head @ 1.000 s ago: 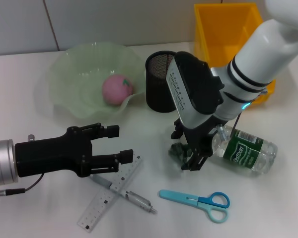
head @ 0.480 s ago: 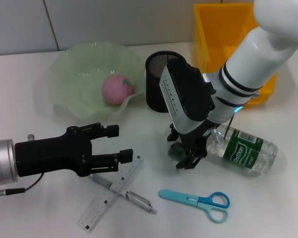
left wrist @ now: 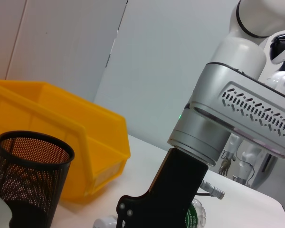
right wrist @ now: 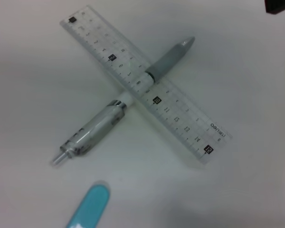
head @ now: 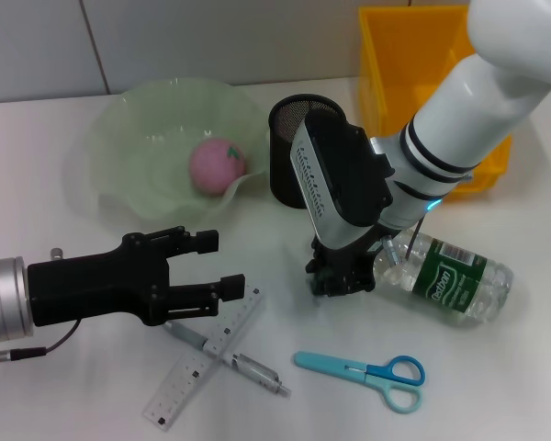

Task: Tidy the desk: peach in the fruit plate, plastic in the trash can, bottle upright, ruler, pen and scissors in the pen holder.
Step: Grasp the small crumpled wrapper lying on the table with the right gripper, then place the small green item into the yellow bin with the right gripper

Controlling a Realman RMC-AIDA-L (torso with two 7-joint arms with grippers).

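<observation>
our right gripper (head: pixel 342 278), jaws apparently closed on something dark we cannot identify, should lift straight, clearing the bottle (head: pixel 444 277).

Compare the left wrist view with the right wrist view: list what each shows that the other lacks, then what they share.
Only the left wrist view shows the yellow bin, the mesh pen holder, the lying bottle and the right arm's wrist. Only the right wrist view shows the clear ruler lying across the pen, plus a blue scissors tip. Both show the white desk.
</observation>
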